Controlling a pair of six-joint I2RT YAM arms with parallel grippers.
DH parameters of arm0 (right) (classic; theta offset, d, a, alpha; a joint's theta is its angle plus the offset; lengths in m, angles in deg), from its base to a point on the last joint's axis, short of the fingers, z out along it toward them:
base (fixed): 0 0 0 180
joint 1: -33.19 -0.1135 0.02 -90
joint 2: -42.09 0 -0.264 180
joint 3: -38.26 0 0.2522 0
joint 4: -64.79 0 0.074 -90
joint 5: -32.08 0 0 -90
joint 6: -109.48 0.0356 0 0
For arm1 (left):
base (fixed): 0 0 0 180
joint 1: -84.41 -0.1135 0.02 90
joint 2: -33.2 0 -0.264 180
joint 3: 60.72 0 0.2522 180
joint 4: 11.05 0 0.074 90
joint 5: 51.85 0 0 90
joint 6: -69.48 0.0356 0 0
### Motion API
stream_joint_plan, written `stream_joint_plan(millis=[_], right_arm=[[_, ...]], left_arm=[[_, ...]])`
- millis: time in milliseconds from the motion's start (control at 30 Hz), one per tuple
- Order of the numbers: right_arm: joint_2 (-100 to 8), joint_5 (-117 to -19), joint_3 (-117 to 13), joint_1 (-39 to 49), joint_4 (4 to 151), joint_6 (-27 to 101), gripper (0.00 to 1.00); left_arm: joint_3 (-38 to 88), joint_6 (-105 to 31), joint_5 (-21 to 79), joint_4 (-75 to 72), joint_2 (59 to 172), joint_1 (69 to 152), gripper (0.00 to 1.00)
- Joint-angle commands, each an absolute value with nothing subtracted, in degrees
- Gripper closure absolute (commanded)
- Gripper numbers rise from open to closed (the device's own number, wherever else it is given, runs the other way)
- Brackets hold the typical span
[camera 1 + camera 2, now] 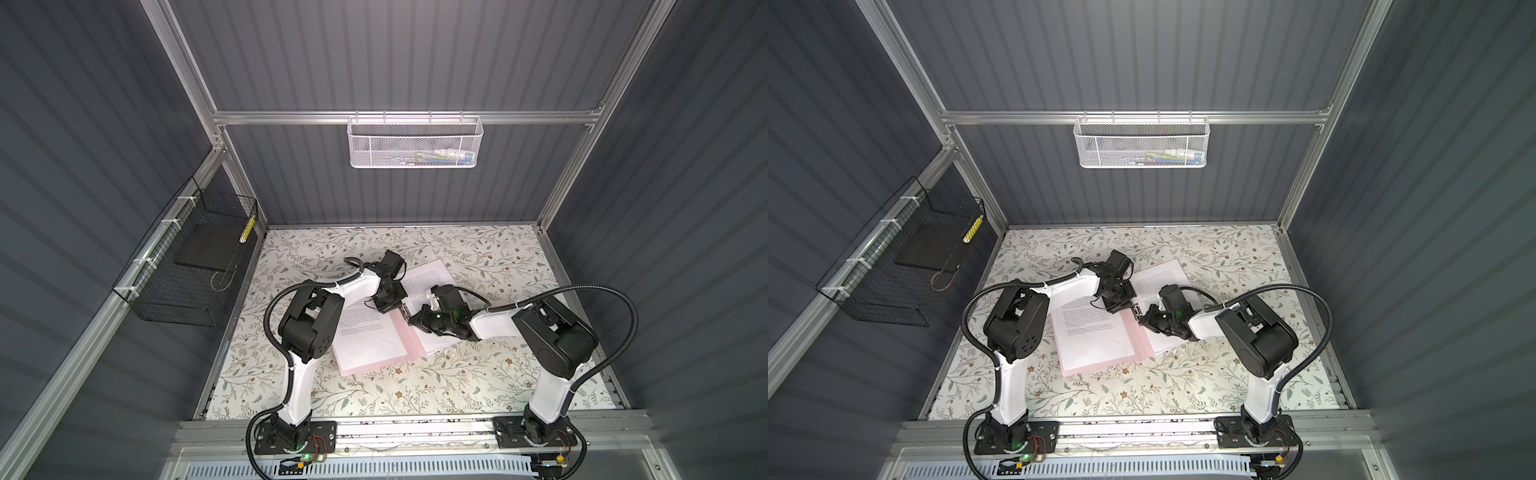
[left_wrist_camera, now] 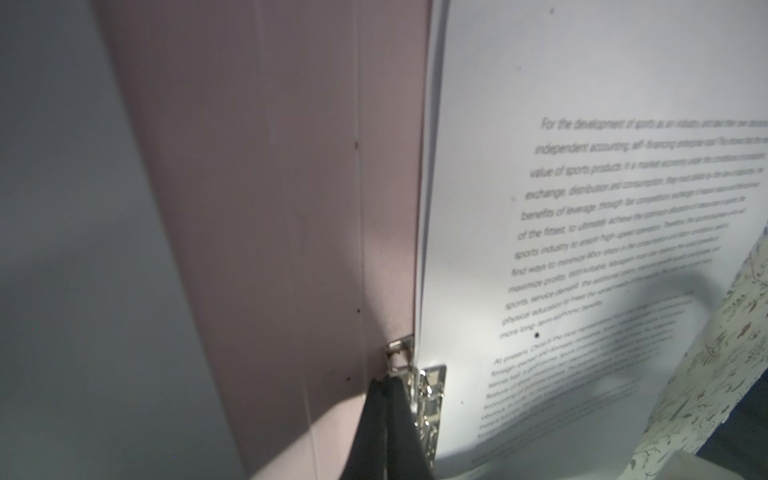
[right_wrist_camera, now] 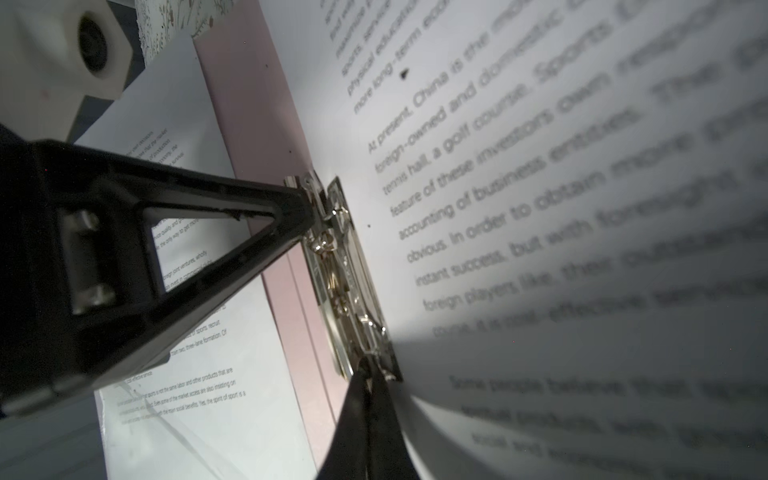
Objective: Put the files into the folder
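The folder lies open on the surface, and the clip runs with its long axis along the spine. Both hands are fully shut and, as far as I can see, hold nothing. The left hand touches one end of the clip and the right hand the other end, so both are equally near. Files lie flat left of the clip, and another sheet meets it from the right.
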State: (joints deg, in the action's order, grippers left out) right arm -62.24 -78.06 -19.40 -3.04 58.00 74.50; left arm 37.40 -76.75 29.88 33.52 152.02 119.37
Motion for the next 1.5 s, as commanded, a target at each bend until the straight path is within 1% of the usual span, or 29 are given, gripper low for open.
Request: stream_joint_plan(millis=[0, 67, 100, 167, 200, 233, 300, 367, 400, 467, 500, 533, 567, 600, 667, 800, 833, 900, 1000, 1100, 1233, 1467], right_arm=[[-60.77, -75.74, -18.65, -4.45, 76.24, 71.39, 1.00], [-58.32, -78.28, -20.06, -5.28, 77.29, 71.47, 1.00], [-57.57, -79.64, -20.54, -5.49, 77.55, 71.76, 0.96], [-56.94, -80.33, -21.30, -5.44, 77.82, 71.65, 0.82], [-56.53, -80.07, -21.77, -5.31, 78.71, 71.14, 0.72], [-55.86, -80.10, -22.30, -5.09, 79.43, 70.21, 0.67], [-53.17, -80.30, -23.63, -4.87, 81.56, 67.73, 0.59], [-48.78, -77.84, -24.95, -4.76, 85.69, 65.05, 0.50], [-46.23, -73.85, -25.44, -4.19, 88.46, 63.77, 0.47], [-42.64, -71.58, -25.34, -1.79, 92.28, 62.20, 0.41], [-41.36, -71.23, -24.96, 0.03, 93.71, 61.13, 0.37], [-40.61, -70.49, -24.96, 1.73, 95.39, 59.83, 0.35], [-40.32, -68.40, -25.55, 3.54, 98.62, 58.09, 0.33], [-40.06, -66.21, -25.85, 5.16, 101.21, 56.42, 0.29], [-39.46, -65.19, -25.04, 8.75, 102.75, 55.22, 0.20], [-38.07, -66.09, -22.25, 14.87, 98.90, 54.98, 0.01], [-38.32, -66.60, -21.85, 16.06, 97.87, 55.15, 0.01], [-39.96, -69.06, -21.47, 18.54, 95.87, 55.27, 0.01], [-42.35, -71.16, -21.12, 21.40, 94.11, 55.57, 0.01], [-43.11, -72.15, -20.16, 23.42, 91.79, 55.26, 0.01], [-46.23, -75.35, -20.44, 24.75, 90.41, 55.12, 0.01], [-50.68, -81.79, -19.97, 25.34, 86.52, 55.56, 0.01]], left_arm=[[36.52, -77.06, 29.71, 36.79, 151.43, 120.19, 1.00], [37.69, -75.02, 29.72, 37.68, 151.59, 120.18, 1.00], [38.42, -73.80, 29.72, 38.35, 151.54, 120.14, 0.99], [40.00, -70.89, 29.97, 40.10, 151.39, 119.96, 0.86], [40.77, -69.25, 29.79, 40.62, 150.91, 119.68, 0.75], [41.49, -67.83, 29.57, 40.91, 150.45, 119.33, 0.67], [43.85, -64.63, 28.56, 41.49, 149.25, 118.71, 0.51], [48.17, -61.27, 27.78, 43.39, 148.45, 118.44, 0.36], [51.36, -59.36, 27.41, 45.42, 148.06, 118.42, 0.31], [55.57, -56.59, 27.60, 48.80, 146.21, 118.42, 0.22], [55.92, -55.62, 27.69, 49.42, 143.83, 118.38, 0.06], [55.00, -54.88, 28.33, 49.66, 141.29, 118.34, 0.01], [52.80, -54.21, 29.61, 49.97, 137.50, 118.21, 0.00], [49.25, -53.93, 30.43, 49.92, 133.15, 117.80, 0.00], [41.76, -53.31, 33.60, 49.98, 124.34, 117.24, 0.00], [29.74, -53.66, 47.96, 59.76, 108.64, 115.16, 0.00], [27.32, -54.26, 49.16, 60.44, 105.72, 114.19, 0.00], [21.84, -55.46, 47.90, 62.24, 100.86, 111.75, 0.00], [15.71, -56.57, 45.69, 61.43, 99.10, 108.80, 0.00], [11.23, -56.11, 37.89, 54.69, 99.44, 105.00, 0.00], [10.15, -55.69, 34.82, 50.93, 103.46, 102.80, 0.00], [8.22, -55.16, 24.82, 41.81, 109.95, 101.72, 0.00]])
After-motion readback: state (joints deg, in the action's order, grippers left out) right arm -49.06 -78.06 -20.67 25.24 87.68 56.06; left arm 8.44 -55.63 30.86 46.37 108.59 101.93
